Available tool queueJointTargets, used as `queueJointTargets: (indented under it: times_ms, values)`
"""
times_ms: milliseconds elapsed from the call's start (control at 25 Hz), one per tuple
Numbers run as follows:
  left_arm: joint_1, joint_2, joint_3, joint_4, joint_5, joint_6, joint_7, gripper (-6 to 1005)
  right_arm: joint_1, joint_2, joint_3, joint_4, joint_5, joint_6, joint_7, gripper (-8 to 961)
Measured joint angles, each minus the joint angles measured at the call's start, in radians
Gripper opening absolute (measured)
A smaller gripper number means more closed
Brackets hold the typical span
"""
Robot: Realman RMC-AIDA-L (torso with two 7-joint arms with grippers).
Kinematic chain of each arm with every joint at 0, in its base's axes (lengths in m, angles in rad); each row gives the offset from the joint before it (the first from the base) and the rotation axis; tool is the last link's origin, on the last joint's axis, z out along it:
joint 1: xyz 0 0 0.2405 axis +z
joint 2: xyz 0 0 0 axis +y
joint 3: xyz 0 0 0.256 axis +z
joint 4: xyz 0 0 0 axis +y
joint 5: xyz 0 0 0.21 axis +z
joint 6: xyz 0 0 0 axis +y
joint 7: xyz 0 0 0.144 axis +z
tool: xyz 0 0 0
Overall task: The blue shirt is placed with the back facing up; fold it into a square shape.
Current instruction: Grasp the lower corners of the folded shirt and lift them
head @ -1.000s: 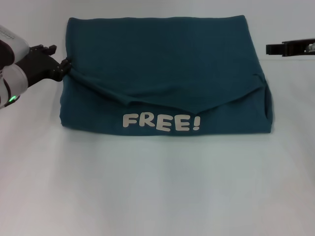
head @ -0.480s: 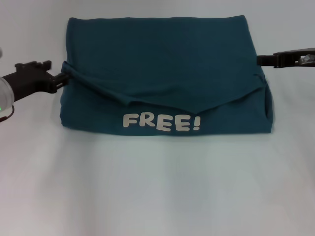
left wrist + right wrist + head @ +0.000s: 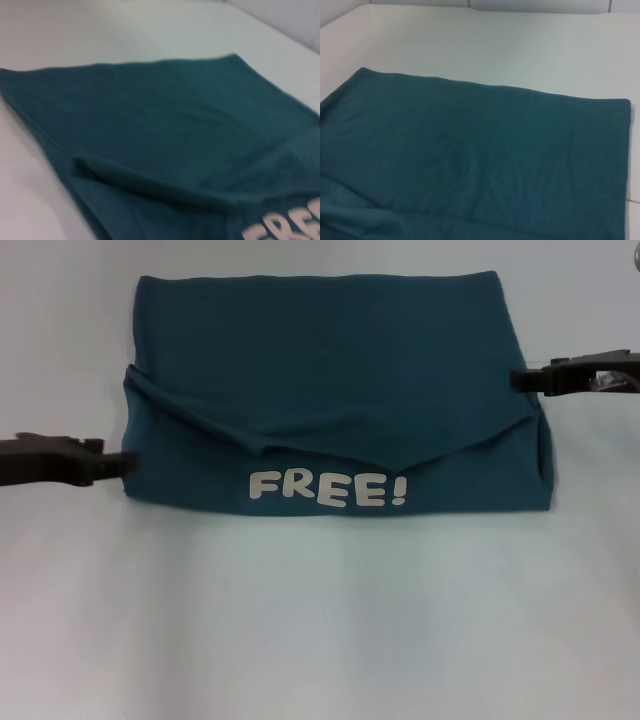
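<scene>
The blue shirt (image 3: 320, 360) lies folded into a wide rectangle on the white table, with a white "FREE!" print (image 3: 328, 488) showing on its near strip. A flap of it folds forward and ends in a point above the print. My left gripper (image 3: 122, 463) hovers above the shirt's near-left edge. At the right edge, about halfway along, is my right gripper (image 3: 518, 380). The left wrist view shows the shirt (image 3: 175, 130) with its fold ridge, and the right wrist view shows its flat far part (image 3: 470, 150). Neither wrist view shows fingers.
The white table (image 3: 320, 620) stretches around the shirt on all sides, with a wide bare stretch in front of it. A pale wall edge runs behind the table in the right wrist view.
My left gripper has left the fold corner on the shirt's left edge and moved nearer along that edge. My right gripper has moved left and slightly nearer, up to the shirt's right edge.
</scene>
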Motion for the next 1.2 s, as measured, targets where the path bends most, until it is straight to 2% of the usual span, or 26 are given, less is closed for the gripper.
queueJointTargets:
  times_ms: [80, 120, 240, 320, 440, 560, 760, 840, 920, 1000, 1200]
  values:
    - [0.012, -0.011, -0.041, 0.019, -0.018, 0.002, 0.001, 551, -0.001, -0.001, 0.005, 0.021, 0.024, 0.010, -0.028, 623]
    - [0.027, -0.030, -0.068, 0.047, -0.031, -0.018, 0.004, 549, -0.002, -0.002, 0.008, 0.027, 0.036, 0.014, -0.039, 623]
    - [0.053, -0.049, -0.077, 0.077, -0.058, -0.082, -0.008, 545, -0.010, -0.003, 0.015, 0.046, 0.063, 0.027, -0.065, 622]
    - [0.068, -0.047, -0.082, 0.068, -0.116, -0.108, -0.026, 542, -0.012, -0.004, 0.021, 0.057, 0.066, 0.031, -0.074, 622]
    - [0.075, -0.038, -0.086, 0.055, -0.174, -0.089, -0.022, 537, -0.012, -0.005, 0.033, 0.075, 0.066, 0.032, -0.084, 621]
    - [0.068, -0.018, -0.078, 0.030, -0.189, -0.040, 0.050, 533, -0.011, -0.004, 0.039, 0.083, 0.069, 0.032, -0.089, 621]
    - [0.007, 0.038, -0.087, -0.068, -0.099, -0.013, 0.097, 531, -0.012, -0.004, 0.038, 0.087, 0.090, 0.032, -0.094, 623]
    - [-0.019, 0.053, -0.105, -0.119, -0.068, -0.032, 0.142, 531, -0.012, -0.003, 0.036, 0.088, 0.098, 0.032, -0.095, 622]
    - [-0.029, 0.058, -0.109, -0.141, -0.061, -0.047, 0.166, 532, -0.012, -0.002, 0.034, 0.090, 0.104, 0.032, -0.098, 621]
    - [-0.056, 0.067, -0.103, -0.213, -0.045, -0.106, 0.221, 532, -0.012, -0.001, 0.036, 0.093, 0.105, 0.032, -0.104, 621]
    - [-0.085, 0.071, -0.084, -0.287, -0.007, -0.162, 0.242, 532, -0.013, -0.001, 0.038, 0.114, 0.105, 0.046, -0.107, 623]
